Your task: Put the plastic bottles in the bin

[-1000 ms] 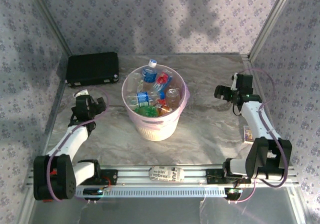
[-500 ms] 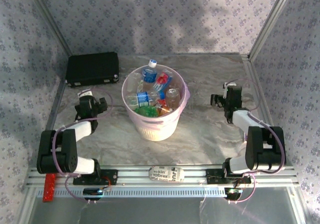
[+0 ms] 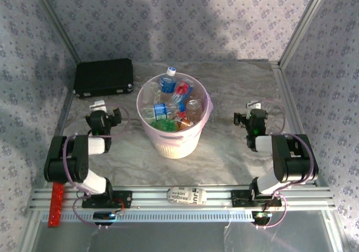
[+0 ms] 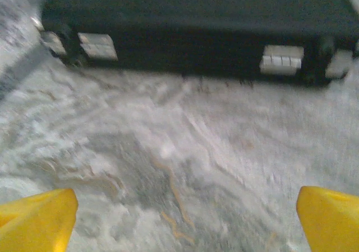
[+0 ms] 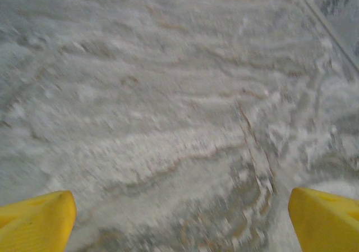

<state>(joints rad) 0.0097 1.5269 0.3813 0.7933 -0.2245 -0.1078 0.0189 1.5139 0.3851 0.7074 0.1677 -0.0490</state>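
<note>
The pale pink bin (image 3: 168,145) stands at the table's middle. Several plastic bottles (image 3: 168,109) with red, blue and white caps lie piled inside it, and one white-capped bottle (image 3: 170,71) pokes above the far rim. My left gripper (image 3: 106,118) hovers low over the table to the left of the bin, open and empty; its yellow fingertips (image 4: 36,218) sit far apart over bare marble. To the right of the bin, my right gripper (image 3: 247,119) is also open and empty, with yellow fingertips (image 5: 33,218) wide over bare marble.
A flat black case (image 3: 104,77) lies at the back left, and in the left wrist view its front edge and latches (image 4: 196,33) are close ahead. A printed strip (image 3: 186,195) sits on the front rail. Patterned walls enclose the table (image 3: 235,83).
Both arms have lowered their grippers. The right gripper has drawn in to the left and nearer, and the left forearm has pulled in. The bottles and the bin have not moved.
</note>
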